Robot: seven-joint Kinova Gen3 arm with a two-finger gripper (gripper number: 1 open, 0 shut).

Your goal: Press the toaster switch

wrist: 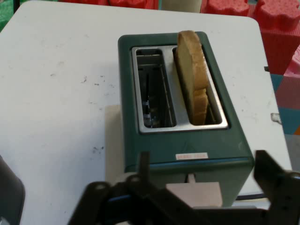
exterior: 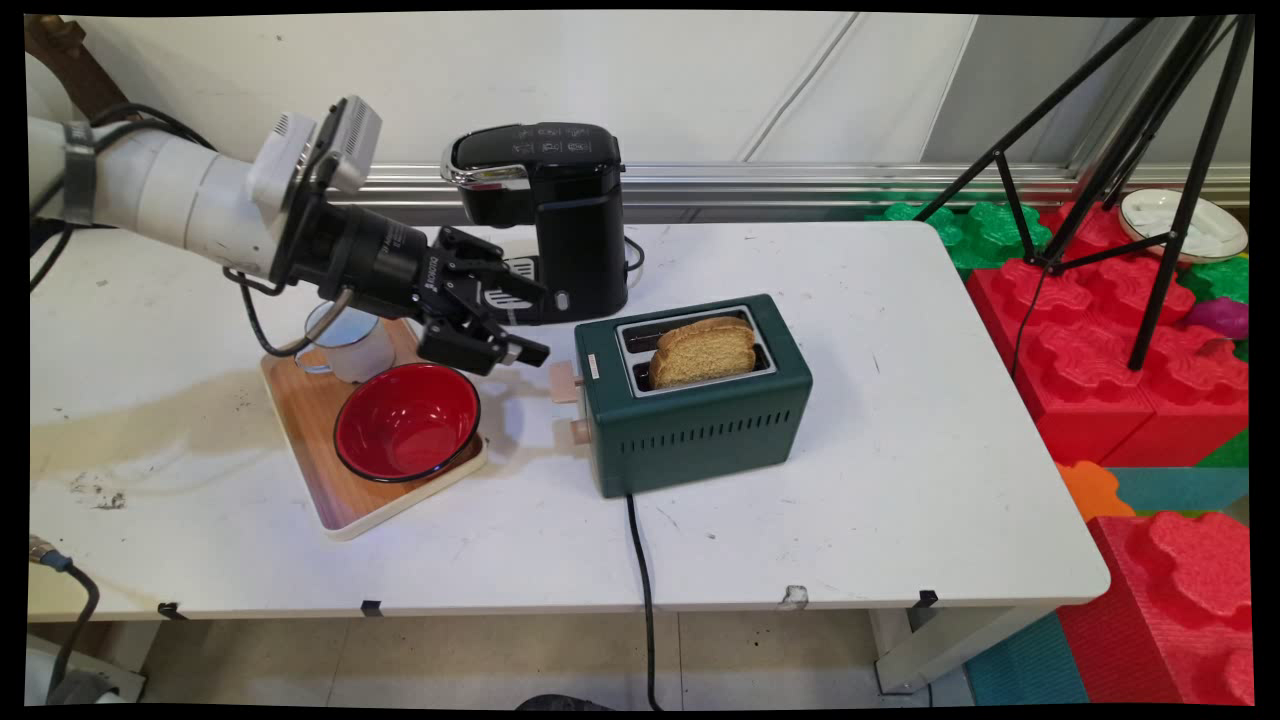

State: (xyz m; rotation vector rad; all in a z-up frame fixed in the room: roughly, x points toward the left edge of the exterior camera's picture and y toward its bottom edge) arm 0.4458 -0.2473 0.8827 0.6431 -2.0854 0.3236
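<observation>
White worktop (exterior: 900, 480) before you carries a green toaster (exterior: 700, 420) with light, crumbly bread (exterior: 703, 352) upright in one slot, graspable by its top crust, your jaws (exterior: 530, 325) standing apart beside its lever (exterior: 563, 382).

Even, bright light fell from above; my arm cast a soft shadow on the table (exterior: 900, 420) toward its left edge; my hand view looked slightly soft.
</observation>
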